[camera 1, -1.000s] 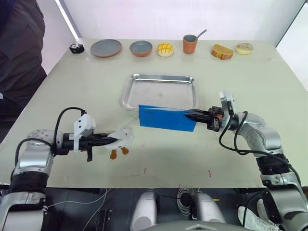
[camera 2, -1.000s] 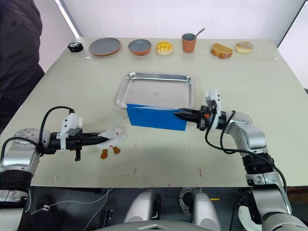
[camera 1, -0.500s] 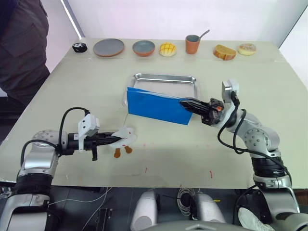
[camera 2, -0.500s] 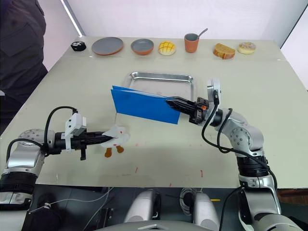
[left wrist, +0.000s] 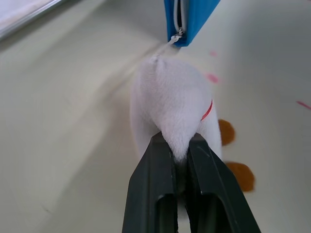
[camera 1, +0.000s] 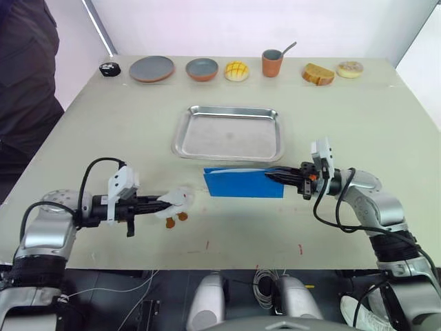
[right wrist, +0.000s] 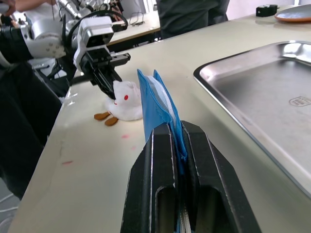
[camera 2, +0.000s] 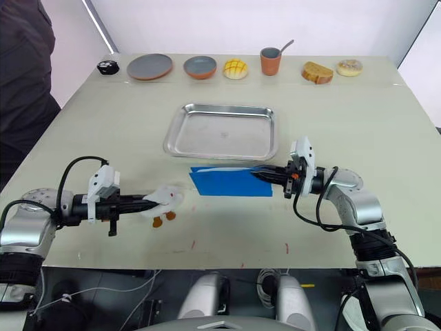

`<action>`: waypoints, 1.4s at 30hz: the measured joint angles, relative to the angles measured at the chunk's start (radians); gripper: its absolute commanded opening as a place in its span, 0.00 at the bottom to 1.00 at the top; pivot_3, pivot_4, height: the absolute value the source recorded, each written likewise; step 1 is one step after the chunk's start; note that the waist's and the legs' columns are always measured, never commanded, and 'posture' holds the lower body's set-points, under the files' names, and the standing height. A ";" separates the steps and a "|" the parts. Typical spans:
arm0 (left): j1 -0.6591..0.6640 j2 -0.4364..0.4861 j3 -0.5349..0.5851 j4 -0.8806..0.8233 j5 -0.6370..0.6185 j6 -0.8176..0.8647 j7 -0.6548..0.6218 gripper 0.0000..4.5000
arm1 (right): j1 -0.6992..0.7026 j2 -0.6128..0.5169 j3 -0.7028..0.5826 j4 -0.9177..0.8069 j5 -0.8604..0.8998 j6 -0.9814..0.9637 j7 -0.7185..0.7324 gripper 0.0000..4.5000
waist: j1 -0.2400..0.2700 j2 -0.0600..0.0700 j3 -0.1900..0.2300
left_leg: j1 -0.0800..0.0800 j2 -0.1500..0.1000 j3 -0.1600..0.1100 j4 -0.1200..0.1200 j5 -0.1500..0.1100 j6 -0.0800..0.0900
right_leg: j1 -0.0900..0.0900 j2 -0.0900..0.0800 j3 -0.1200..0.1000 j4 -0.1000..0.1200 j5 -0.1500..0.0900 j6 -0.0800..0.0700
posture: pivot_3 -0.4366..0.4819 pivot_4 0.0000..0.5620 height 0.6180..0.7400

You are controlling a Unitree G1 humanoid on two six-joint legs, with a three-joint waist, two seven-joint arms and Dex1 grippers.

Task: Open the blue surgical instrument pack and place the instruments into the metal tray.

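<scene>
— Where is the blue surgical instrument pack (camera 1: 242, 183) relative to the right pincer (camera 1: 277, 175)?

— Its right end sits clamped between the two black fingers (right wrist: 154, 160) of that pincer, which are pressed onto the fabric. The pack stretches from there toward the robot's left, low over the worktop (camera 1: 344, 117), just in front of the near rim of the metal tray (camera 1: 229, 132) and apart from it.

— How does the pack look?

— A flat blue fabric rectangle, seen nearly edge-on from the right wrist, with a pale lining and a slim white strip showing between its two blue layers. No instruments can be made out.

— And the left pincer (camera 1: 159, 202)?

— It is closed on the white plush toy (camera 1: 176, 203), squeezing the toy's back end. The toy lies on the worktop just beside the pack's left corner; from the left wrist a thin white thread at the pack's corner reaches down to the plush. Whether it is tied on I cannot tell.

— What differs from half a second ago?

— Then the pack stood raised and tilted up in front of the tray, hiding part of the tray's near rim. Now it has come down lower and flatter, nearer the robot, and the whole tray is in plain sight. The tray holds nothing. The left pincer keeps its grip on the toy.

— Anything else around?

— Along the far edge stand two round plates (camera 1: 151, 68), a yellow bun (camera 1: 236, 70), a brown cup (camera 1: 272, 63) with a spoon, and two pastries (camera 1: 318, 74). A person in dark clothing (camera 1: 27, 76) stands at the worktop's left side.
</scene>
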 measured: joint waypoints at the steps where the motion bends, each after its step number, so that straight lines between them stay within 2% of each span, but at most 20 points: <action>1: 0.012 0.009 0.005 -0.007 -0.008 0.008 -0.007 0.01 | 0.010 0.002 0.002 0.000 -0.004 -0.004 0.001 0.00 | -0.001 0.000 0.000 | 0.000 0.000 0.000 0.000 0.000 0.000 | 0.000 0.000 0.000 0.000 0.000 0.000 | 0.48 0.27 1.00; 5: 0.015 0.011 0.006 -0.008 -0.010 0.015 -0.008 0.01 | 0.018 0.002 0.010 0.000 -0.014 -0.024 0.004 0.00 | -0.002 0.000 0.000 | 0.000 0.000 0.000 0.000 0.000 0.000 | 0.000 0.001 0.000 0.000 0.000 0.000 | 0.48 0.27 1.00; 10: 0.036 -0.026 0.034 0.014 -0.017 -0.063 -0.005 0.01 | 0.051 -0.001 0.057 0.035 -0.097 -0.163 0.027 0.00 | -0.003 0.000 0.000 | 0.001 0.000 0.000 0.000 0.000 0.000 | 0.000 0.001 0.001 0.000 0.000 0.000 | 0.48 0.27 1.00; 14: 0.093 -0.031 0.081 0.002 -0.066 -0.073 -0.029 0.30 | 0.054 0.001 0.065 0.038 -0.105 -0.194 0.027 0.00 | -0.004 0.000 0.000 | 0.001 0.001 0.000 0.000 0.000 0.000 | 0.000 0.001 0.000 0.000 0.000 0.000 | 0.48 0.27 1.00; 15: 0.129 -0.017 0.104 -0.006 -0.099 -0.057 -0.053 0.44 | 0.057 0.002 0.069 0.035 -0.106 -0.198 0.026 0.00 | -0.006 -0.001 0.000 | 0.001 0.001 0.000 -0.001 0.000 0.000 | 0.000 0.001 0.000 0.000 0.000 0.000 | 0.48 0.27 1.00; 21: 0.143 0.044 0.213 0.041 -0.183 0.027 -0.103 0.99 | 0.060 -0.001 0.069 0.030 -0.106 -0.197 0.024 0.00 | -0.006 -0.002 0.000 | 0.001 0.002 0.000 0.000 0.000 0.000 | 0.000 0.002 0.000 0.000 0.000 -0.001 | 0.48 0.27 1.00; 25: 0.121 0.080 0.276 0.051 -0.247 0.101 -0.126 0.99 | 0.057 -0.006 0.067 0.033 -0.106 -0.199 0.039 0.00 | -0.006 -0.003 0.000 | 0.001 0.002 0.000 0.000 0.000 0.000 | 0.000 0.002 0.000 0.000 0.000 -0.001 | 0.48 0.27 1.00; 30: 0.072 0.060 0.274 0.052 -0.253 0.083 -0.128 0.99 | 0.052 -0.009 0.067 0.047 -0.106 -0.214 0.055 0.00 | -0.004 -0.003 0.000 | 0.001 0.002 0.000 0.000 0.000 0.000 | 0.000 0.002 0.000 0.000 0.000 -0.001 | 0.48 0.27 1.00; 33: 0.015 0.021 0.250 0.049 -0.234 0.044 -0.116 0.99 | 0.046 -0.011 0.066 0.056 -0.106 -0.217 0.060 0.00 | -0.001 -0.003 -0.001 | 0.001 0.002 0.000 0.000 0.000 0.000 | 0.000 0.002 0.000 0.000 0.000 -0.001 | 0.48 0.27 1.00; 37: -0.081 -0.044 0.165 0.052 -0.174 -0.016 -0.088 0.99 | 0.039 -0.010 0.070 0.060 -0.106 -0.217 0.062 0.00 | -0.003 -0.003 -0.001 | 0.001 0.002 0.000 0.000 0.000 0.000 | 0.000 0.002 0.000 0.000 0.000 -0.001 | 0.48 0.27 1.00; 39: -0.117 -0.065 0.130 0.054 -0.157 -0.026 -0.084 0.88 | 0.036 -0.010 0.074 0.061 -0.107 -0.218 0.062 0.00 | -0.003 -0.003 -0.001 | 0.001 0.002 0.000 0.000 0.000 0.000 | 0.000 0.002 0.000 0.000 0.000 -0.001 | 0.48 0.27 1.00; 41: -0.147 -0.085 0.102 0.057 -0.137 -0.043 -0.083 0.71 | 0.034 -0.011 0.075 0.061 -0.110 -0.218 0.062 0.00 | -0.003 -0.003 -0.001 | 0.001 0.002 0.000 0.000 0.000 0.000 | 0.000 0.002 0.000 0.000 0.000 -0.001 | 0.48 0.27 1.00; 42: -0.156 -0.090 0.089 0.057 -0.130 -0.050 -0.082 0.71 | 0.034 -0.011 0.075 0.061 -0.111 -0.218 0.061 0.00 | -0.003 -0.004 -0.001 | 0.001 0.002 0.000 0.000 0.000 0.000 | 0.000 0.002 0.000 0.000 0.000 -0.001 | 0.48 0.27 1.00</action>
